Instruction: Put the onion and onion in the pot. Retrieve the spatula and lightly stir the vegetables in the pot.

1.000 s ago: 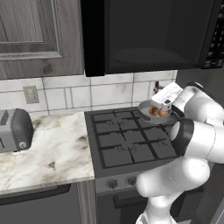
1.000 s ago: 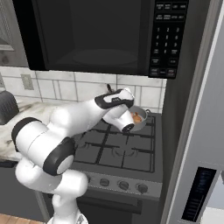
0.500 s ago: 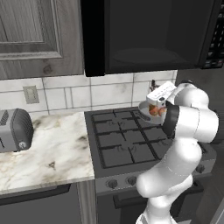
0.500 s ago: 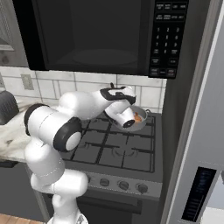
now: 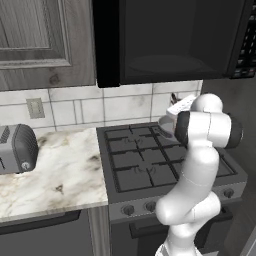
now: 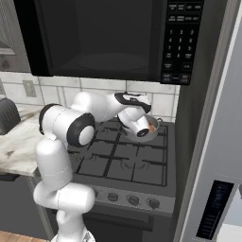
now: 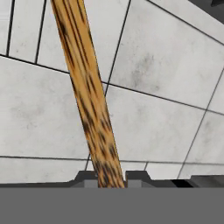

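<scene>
gripper: (image 7: 110, 177) clamped on the spatula (image 7: 85, 94), handle running up between both tips, wall tiles (image 7: 166, 65) behind it
spatula: in hand above the stove's (image 6: 127, 160) back right; head end not visible, so I can't tell if it's in the pot
pot: (image 6: 152, 134) on back-right burner, mostly hidden by the wrist in right base view; rim edge also at (image 5: 165, 125)
onion: one orange ball (image 6: 150, 127) visible inside the pot; second one hidden, can't confirm
step: stir, judging by grip and position
risk: pot is shallow with low walls, so a wide or hard sweep could knock an onion out or shove the pot off the burner
risk 2: thin handle could pivot in the grip under side load
</scene>
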